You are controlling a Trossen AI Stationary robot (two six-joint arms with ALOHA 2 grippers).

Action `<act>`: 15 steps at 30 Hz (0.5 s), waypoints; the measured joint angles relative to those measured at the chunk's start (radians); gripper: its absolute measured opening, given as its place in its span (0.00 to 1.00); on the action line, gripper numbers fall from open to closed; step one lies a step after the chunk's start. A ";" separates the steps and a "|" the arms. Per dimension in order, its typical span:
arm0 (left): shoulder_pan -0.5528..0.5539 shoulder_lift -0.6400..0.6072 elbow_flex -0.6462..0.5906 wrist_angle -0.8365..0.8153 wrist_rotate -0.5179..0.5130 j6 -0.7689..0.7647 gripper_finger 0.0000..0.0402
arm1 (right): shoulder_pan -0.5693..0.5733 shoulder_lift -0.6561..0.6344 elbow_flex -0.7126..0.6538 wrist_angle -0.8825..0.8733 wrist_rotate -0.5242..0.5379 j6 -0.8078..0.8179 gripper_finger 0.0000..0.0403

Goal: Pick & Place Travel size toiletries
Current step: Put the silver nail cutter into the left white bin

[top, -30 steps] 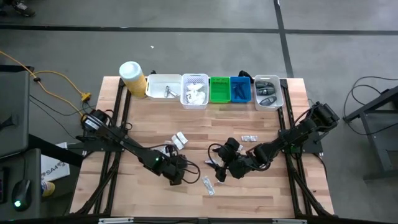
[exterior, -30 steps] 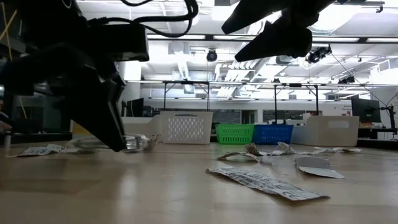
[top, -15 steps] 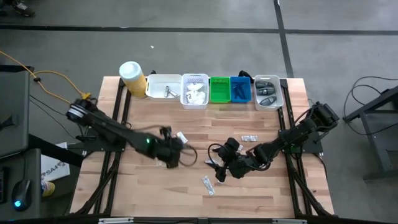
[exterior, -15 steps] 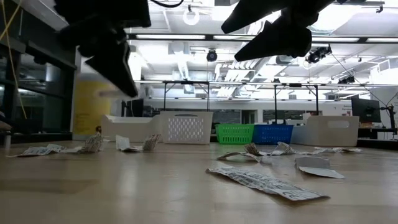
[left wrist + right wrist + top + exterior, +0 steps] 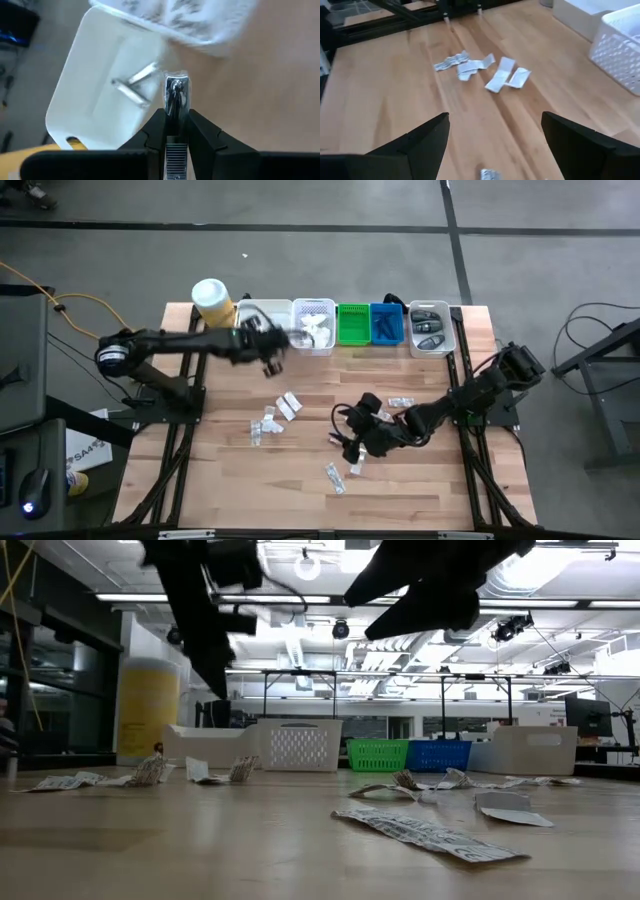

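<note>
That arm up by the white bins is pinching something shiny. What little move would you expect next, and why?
Probably the left gripper carries on a little over the white bin and opens. Its fingers are shut on a shiny metal clipper that hangs at the bin's rim, and similar metal pieces already lie inside.

A metal nail clipper (image 5: 176, 97) is held upright above the edge of a white bin (image 5: 95, 95), in which two more metal pieces (image 5: 131, 86) lie. White sachets (image 5: 288, 405) are scattered flat mid-table; a crinkled clear one (image 5: 334, 477) lies nearer the front.
</note>
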 joint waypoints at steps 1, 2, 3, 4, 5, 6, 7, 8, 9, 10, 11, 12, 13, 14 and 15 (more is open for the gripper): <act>0.062 0.000 -0.011 0.047 0.039 0.048 0.12 | -0.008 0.000 0.000 -0.004 0.000 -0.005 0.77; 0.125 0.000 -0.020 0.108 0.100 0.096 0.12 | -0.014 0.000 0.000 -0.008 -0.001 -0.011 0.77; 0.191 0.000 -0.029 0.166 0.168 0.144 0.12 | -0.021 0.000 0.000 -0.009 -0.003 -0.016 0.77; 0.253 0.000 -0.037 0.204 0.226 0.181 0.12 | -0.027 0.000 0.000 -0.007 -0.004 -0.019 0.77; 0.314 0.000 -0.044 0.237 0.278 0.216 0.12 | -0.033 0.000 0.000 -0.007 -0.004 -0.019 0.77; 0.367 0.009 -0.045 0.258 0.320 0.248 0.12 | -0.040 0.000 0.000 -0.008 -0.005 -0.020 0.77; 0.416 0.021 -0.045 0.279 0.353 0.274 0.12 | -0.045 0.000 0.000 -0.011 -0.008 -0.020 0.77; 0.461 0.033 -0.045 0.293 0.381 0.288 0.12 | -0.050 0.000 0.000 -0.015 -0.011 -0.020 0.77; 0.500 0.043 -0.045 0.298 0.412 0.293 0.12 | -0.056 0.000 0.000 -0.022 -0.016 -0.020 0.77; 0.538 0.055 -0.045 0.303 0.448 0.295 0.12 | -0.061 0.000 0.000 -0.032 -0.023 -0.020 0.77; 0.568 0.069 -0.045 0.310 0.484 0.299 0.12 | -0.065 0.000 0.000 -0.040 -0.027 -0.020 0.77; 0.591 0.088 -0.045 0.316 0.517 0.312 0.12 | -0.069 0.000 0.000 -0.047 -0.027 -0.020 0.77; 0.606 0.109 -0.044 0.318 0.536 0.320 0.12 | -0.073 0.000 0.000 -0.054 -0.027 -0.020 0.77; 0.615 0.127 -0.045 0.318 0.540 0.326 0.12 | -0.078 0.000 0.000 -0.061 -0.027 -0.020 0.77; 0.622 0.144 -0.045 0.320 0.541 0.336 0.12 | -0.083 0.000 0.000 -0.068 -0.027 -0.020 0.77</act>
